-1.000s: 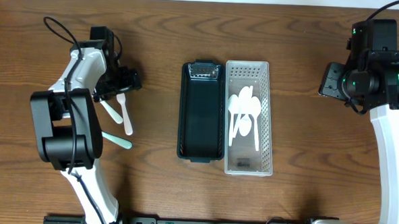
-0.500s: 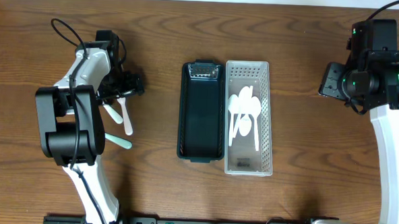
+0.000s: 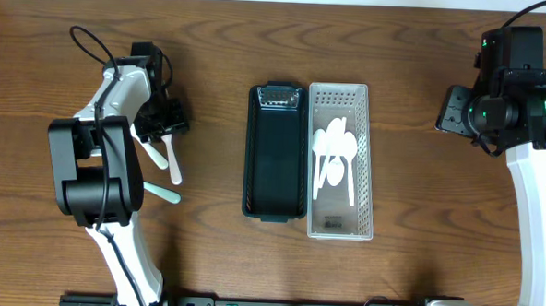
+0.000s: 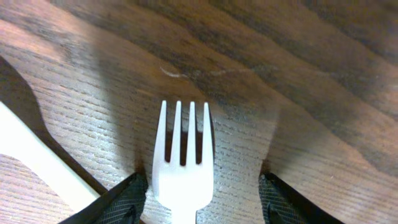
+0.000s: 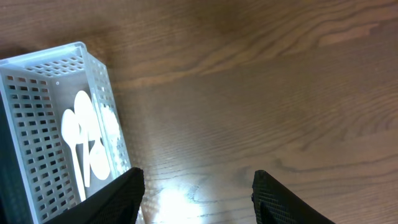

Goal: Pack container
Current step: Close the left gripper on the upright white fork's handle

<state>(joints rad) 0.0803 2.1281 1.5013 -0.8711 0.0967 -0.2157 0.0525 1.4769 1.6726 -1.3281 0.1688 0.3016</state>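
A white plastic fork lies flat on the wooden table, tines pointing away from me. My left gripper is open and sits low over it, with a finger on each side of the fork's neck. In the overhead view the left gripper is at the top end of the fork. A dark green container stands at the table's middle, and nothing shows inside it. Beside it, a white perforated basket holds several white spoons. My right gripper is open and empty, raised at the far right.
A second white utensil lies just left of the fork and also shows in the left wrist view. A pale green utensil lies nearer the front. The basket's rim shows in the right wrist view.
My left arm has swung slightly, and its gripper has settled over the top end of the white fork. The right arm has not moved.
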